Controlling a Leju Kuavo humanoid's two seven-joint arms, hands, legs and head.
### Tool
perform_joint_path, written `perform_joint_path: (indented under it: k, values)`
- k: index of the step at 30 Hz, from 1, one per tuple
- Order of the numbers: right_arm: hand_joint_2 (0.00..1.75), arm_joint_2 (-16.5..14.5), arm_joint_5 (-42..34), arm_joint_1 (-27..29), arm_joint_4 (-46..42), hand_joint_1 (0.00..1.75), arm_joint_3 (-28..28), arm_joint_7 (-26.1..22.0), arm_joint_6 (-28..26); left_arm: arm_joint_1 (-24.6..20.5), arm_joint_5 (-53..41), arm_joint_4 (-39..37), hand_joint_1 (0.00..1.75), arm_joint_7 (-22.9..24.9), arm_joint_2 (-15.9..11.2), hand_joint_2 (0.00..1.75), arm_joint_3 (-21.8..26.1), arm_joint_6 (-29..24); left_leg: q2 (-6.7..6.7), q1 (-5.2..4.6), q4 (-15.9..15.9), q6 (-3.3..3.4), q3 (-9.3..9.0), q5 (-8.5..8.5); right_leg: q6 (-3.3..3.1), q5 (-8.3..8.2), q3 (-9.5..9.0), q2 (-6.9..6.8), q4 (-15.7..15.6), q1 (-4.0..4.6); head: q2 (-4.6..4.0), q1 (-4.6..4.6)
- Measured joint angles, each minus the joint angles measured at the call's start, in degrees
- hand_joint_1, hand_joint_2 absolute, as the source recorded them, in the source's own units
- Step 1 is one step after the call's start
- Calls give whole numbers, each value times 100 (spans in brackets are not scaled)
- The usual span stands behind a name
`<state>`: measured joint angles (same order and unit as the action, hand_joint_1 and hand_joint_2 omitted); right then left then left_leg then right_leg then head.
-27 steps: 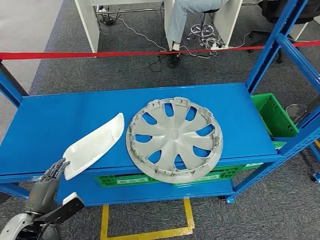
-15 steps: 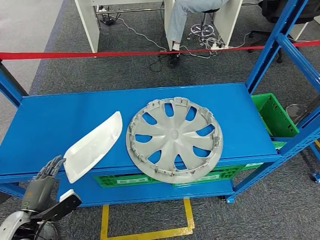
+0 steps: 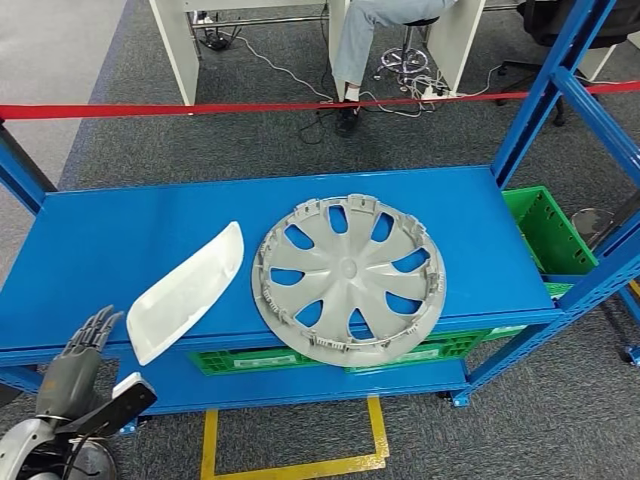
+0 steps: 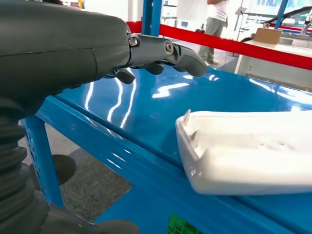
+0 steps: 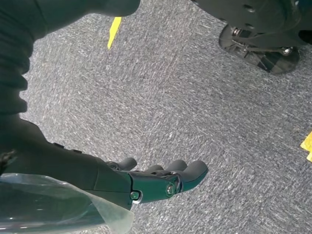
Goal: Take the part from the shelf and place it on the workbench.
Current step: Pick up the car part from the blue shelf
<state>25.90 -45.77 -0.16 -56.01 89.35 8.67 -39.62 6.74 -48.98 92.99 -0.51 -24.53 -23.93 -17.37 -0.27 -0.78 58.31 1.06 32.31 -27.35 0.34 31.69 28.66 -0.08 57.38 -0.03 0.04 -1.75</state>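
Blue shelf [image 3: 113,245] | white curved part [image 3: 185,292] — glossy, overhanging front edge | left hand [image 3: 79,355] released — apart

White part [image 3: 185,292], silver-grey spoked wheel cover [image 3: 348,276], seemingly glossy blue shelf [image 3: 113,240].

The long, curved white plastic trim part [image 3: 185,293] is lying flat on the glossy blue metal shelf [image 3: 106,240], running diagonally, with its lower end overhanging the shelf's front edge. In the left wrist view the part [image 4: 250,151] is showing a shallow moulded shell with a raised rim. It is lying just beside a round grey spoked plastic wheel cover [image 3: 348,277], itself overhanging the front edge.
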Motion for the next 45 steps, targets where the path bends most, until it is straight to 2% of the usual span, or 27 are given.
perform_joint_path:
  k: [17,20,21,22,25,26,27,45]
  values:
    - [175,-127,143,-76,308,0,7,-71,226,-414,-260,-267,0,-195,149,175,-280,127,0,0,1,0,0,0,1,-1,-5,1,0,0,0,0]
    - [175,-148,182,-82,350,0,8,-77,265,-480,-261,-328,9,-202,192,175,-363,144,0,0,1,0,0,0,1,-1,-16,1,0,0,0,0]
    - [175,-156,194,-84,366,0,9,-79,276,-514,-262,-352,18,-203,206,175,-388,149,0,0,1,0,0,0,1,-1,-17,0,0,0,0,1]
    - [175,-167,210,-89,392,0,11,-80,290,-549,-264,-387,36,-205,222,175,-436,156,0,0,1,0,0,0,1,-1,-15,-1,0,0,0,1]
    - [175,-193,255,-103,459,0,14,-80,326,-617,-271,-468,143,-208,268,175,-591,174,1,0,1,0,0,1,1,-2,-34,5,0,0,0,1]
    - [175,-195,262,-102,470,0,15,-80,332,-625,-272,-479,168,-209,278,175,-619,175,2,0,1,0,0,1,1,-3,-42,7,0,0,0,1]
    - [175,-197,266,-101,483,0,17,-80,336,-634,-271,-491,175,-209,286,175,-640,177,3,0,1,0,0,2,1,-3,-47,6,0,0,0,0]
    - [175,-240,255,-103,648,0,22,-79,335,-681,-181,-620,175,-223,320,175,-744,-158,4,0,1,0,-6,2,1,-3,-59,6,1,0,0,1]
